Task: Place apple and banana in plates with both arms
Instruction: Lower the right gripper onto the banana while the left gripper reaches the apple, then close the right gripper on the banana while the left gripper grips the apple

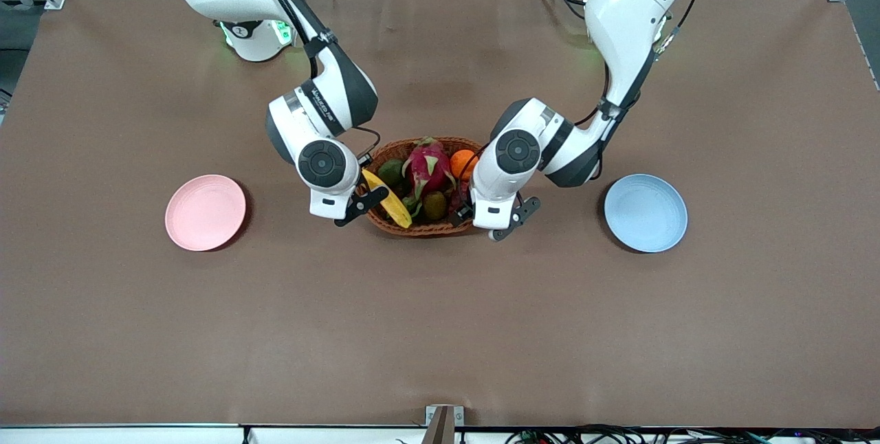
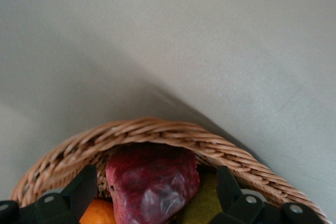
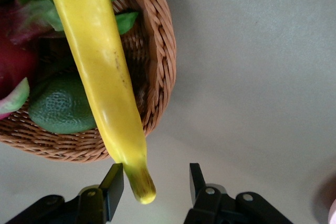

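The pick-up step is judged in hand: the left pincer (image 2: 152,190) is spread wide around the apple (image 2: 152,187) in the basket (image 1: 440,227), the right pincer (image 3: 156,184) part-closed beside the banana (image 3: 100,72) tip, so both need clenching, then carrying to the plates (image 1: 205,212).

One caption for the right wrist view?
Right gripper open around the long yellow banana's tip at the oval wicker basket.
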You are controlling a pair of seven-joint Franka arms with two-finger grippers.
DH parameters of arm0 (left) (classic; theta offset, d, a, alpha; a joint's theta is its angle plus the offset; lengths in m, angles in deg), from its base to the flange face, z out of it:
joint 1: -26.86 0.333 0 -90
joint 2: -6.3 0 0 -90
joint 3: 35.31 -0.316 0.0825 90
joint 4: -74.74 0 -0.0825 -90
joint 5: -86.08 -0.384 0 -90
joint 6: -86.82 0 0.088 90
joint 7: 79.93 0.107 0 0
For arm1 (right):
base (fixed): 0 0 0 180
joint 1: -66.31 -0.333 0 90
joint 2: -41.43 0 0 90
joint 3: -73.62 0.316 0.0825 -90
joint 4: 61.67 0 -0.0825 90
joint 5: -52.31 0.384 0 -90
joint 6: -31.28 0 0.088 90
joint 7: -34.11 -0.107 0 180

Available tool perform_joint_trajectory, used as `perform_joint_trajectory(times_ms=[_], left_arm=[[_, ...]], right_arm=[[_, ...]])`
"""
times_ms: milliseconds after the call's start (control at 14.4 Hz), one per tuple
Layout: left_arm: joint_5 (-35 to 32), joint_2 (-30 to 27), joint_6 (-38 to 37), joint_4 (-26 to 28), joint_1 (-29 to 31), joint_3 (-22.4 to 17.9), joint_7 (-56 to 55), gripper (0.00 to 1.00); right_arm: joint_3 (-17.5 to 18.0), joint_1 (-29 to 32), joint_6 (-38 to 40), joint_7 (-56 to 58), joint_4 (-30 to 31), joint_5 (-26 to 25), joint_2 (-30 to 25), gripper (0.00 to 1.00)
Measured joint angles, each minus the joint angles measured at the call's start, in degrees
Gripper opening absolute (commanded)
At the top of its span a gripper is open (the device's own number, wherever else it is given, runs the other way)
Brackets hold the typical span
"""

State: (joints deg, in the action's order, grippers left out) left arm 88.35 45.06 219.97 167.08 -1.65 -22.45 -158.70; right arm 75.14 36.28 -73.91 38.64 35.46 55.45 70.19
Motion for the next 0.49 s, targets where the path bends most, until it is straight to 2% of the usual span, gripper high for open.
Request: perform_joint_trajectory(times_ms=[487], left_arm=[[0.00, 1.77, 0.29, 0.00, -0.75, 0.00, -1.47, 0.99]], right_arm=[[0.01, -0.10, 0.97, 0.02, -0.02, 0.02, 0.00, 0.49]])
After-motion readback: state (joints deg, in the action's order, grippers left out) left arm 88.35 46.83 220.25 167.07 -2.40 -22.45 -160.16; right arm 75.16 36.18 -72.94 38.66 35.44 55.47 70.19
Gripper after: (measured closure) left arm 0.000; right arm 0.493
